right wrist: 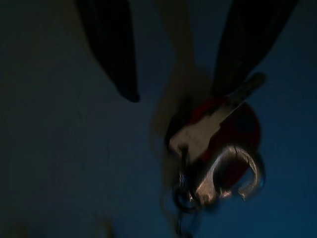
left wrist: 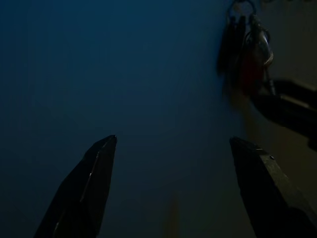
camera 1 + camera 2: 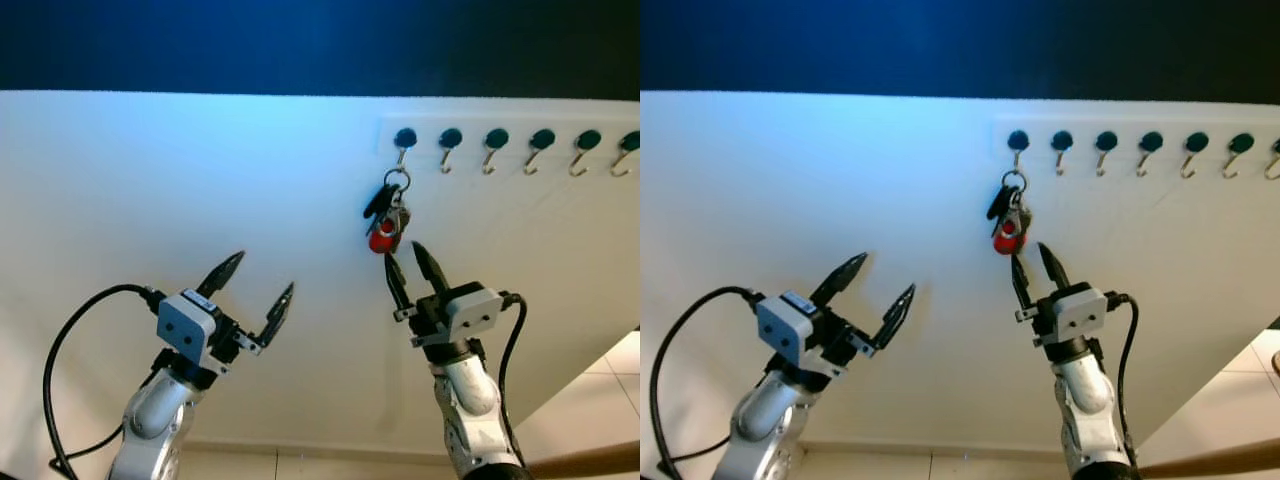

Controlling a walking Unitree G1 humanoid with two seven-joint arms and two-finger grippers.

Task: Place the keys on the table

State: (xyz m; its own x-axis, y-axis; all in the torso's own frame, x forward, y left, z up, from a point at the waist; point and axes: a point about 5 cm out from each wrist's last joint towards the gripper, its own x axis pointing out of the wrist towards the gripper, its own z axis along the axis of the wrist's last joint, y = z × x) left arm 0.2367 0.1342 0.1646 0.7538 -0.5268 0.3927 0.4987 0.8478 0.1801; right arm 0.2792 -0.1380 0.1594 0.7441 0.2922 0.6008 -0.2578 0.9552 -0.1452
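Our right gripper sits just below the keys, fingers parted to close on them; they hang from the first hook on the wall, while our left gripper waits open, well aside

Both silver arms are raised in front of the robot, forearms angled upward with black cables looping from the wrists. The left gripper is lifted on the robot's left side, its two long black fingers spread wide apart and pointing up and toward the robot's right, with nothing between them. The right gripper is held higher, its wrist nearly vertical and its two fingers pointing straight up, parted by a narrower gap and closed on nothing.
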